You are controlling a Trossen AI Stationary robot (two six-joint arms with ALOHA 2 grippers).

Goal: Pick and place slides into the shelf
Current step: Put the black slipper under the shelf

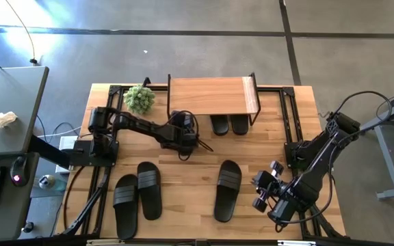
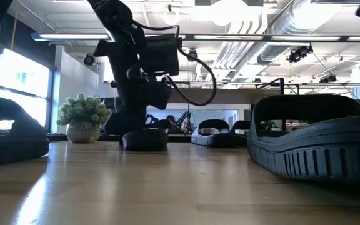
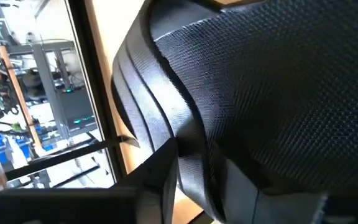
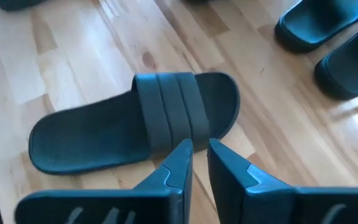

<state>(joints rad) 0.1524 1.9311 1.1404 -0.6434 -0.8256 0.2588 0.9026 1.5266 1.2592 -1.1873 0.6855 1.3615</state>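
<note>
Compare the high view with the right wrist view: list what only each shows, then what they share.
Only the high view: the shelf, a potted plant, the left gripper by the shelf, and a pair of slides at the table's left front.

Only the right wrist view: the right gripper close up, its fingers a narrow gap apart, hanging beside the strap.

Both: the lone slide on the wooden table, and the two slides under the shelf's front edge.

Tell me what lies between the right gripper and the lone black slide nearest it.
Only bare wooden tabletop, seen in the high view, separates the right gripper from the lone black rubber slide.
</note>
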